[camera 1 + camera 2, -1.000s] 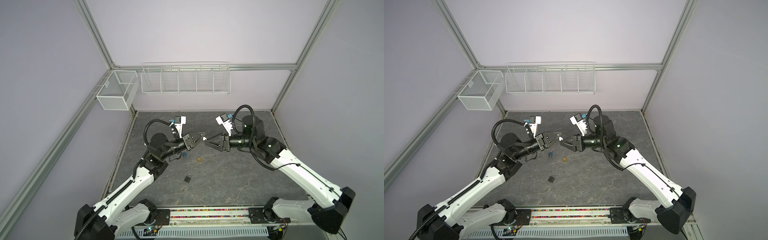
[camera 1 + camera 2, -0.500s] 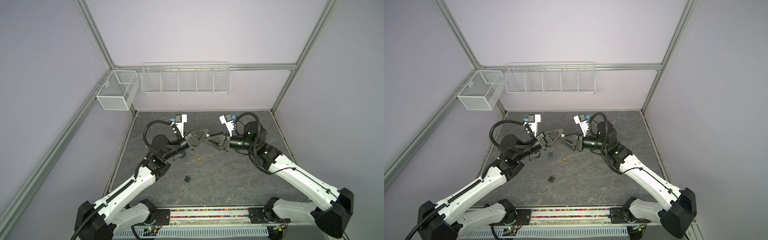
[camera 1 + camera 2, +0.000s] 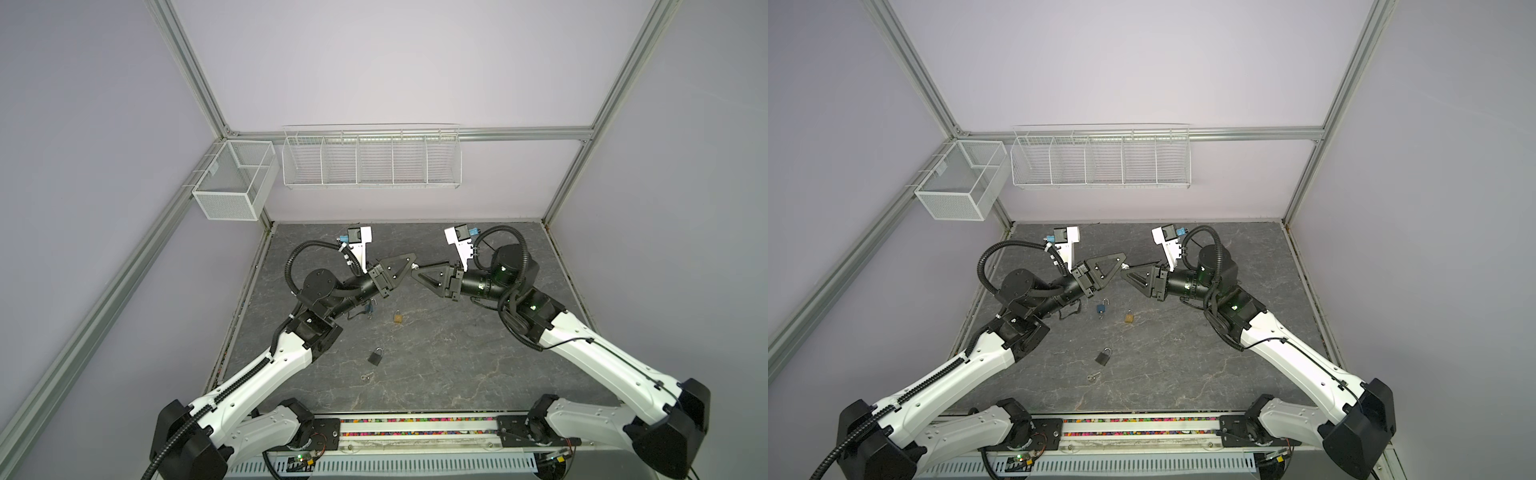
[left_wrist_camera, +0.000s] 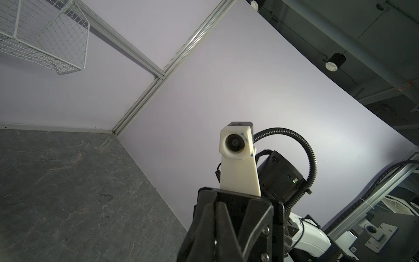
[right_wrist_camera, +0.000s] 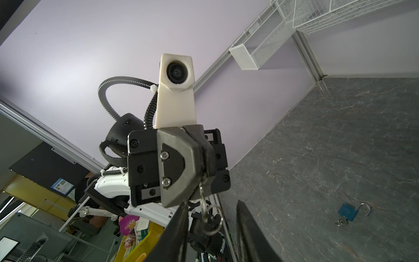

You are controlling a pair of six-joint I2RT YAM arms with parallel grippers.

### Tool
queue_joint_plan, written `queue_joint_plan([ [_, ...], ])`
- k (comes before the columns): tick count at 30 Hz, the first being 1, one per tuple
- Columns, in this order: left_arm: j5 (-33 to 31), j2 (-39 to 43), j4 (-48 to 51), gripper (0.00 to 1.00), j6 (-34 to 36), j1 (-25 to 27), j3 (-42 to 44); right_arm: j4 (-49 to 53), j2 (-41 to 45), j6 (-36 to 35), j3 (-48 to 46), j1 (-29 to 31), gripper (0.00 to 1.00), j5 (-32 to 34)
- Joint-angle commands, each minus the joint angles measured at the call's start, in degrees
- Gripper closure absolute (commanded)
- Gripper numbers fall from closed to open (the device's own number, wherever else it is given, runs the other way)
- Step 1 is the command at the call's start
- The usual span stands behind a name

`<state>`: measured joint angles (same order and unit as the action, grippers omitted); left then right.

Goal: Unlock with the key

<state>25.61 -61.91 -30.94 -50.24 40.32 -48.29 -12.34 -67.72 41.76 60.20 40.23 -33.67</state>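
mid-air handover over the middle of the table [image 3: 457,353] here: my left gripper [image 5: 201,158] is clamped on the dangling key [image 5: 203,198], right gripper [image 5: 212,205] has jaws apart either side of it, so next i reckon i need to pinch it square before left lets go.

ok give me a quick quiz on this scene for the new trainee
1. How many padlocks lie on the table?
2. True or false: the blue padlock has its shackle closed.
3. What hangs from the shut left gripper? a) a key ring b) a screwdriver c) nothing

Key
1. Three: the blue one, the brass padlock and the dark grey padlock.
2. False: the shackle stands open.
3. a
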Motion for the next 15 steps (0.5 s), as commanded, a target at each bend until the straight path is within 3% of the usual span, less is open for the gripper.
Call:
queue_joint_plan([
  [1, -0.6, 0.1, -1.4, 1.00, 0.4, 0.3, -0.8, -2.3, 0.0, -0.4, 0.3, 0.1, 0.66, 0.3],
  [5, -1.2, 0.1, -1.6, 1.00, 0.2, 0.3, -0.4, -3.0, 0.0, -1.1, 0.1, 0.2, 0.72, -0.1],
  [15, -0.5, -0.3, -2.5, 1.00, -0.1, 0.3, -0.3, -3.9, -0.7, -1.5, 0.7, 0.2, 0.74, -0.4],
])
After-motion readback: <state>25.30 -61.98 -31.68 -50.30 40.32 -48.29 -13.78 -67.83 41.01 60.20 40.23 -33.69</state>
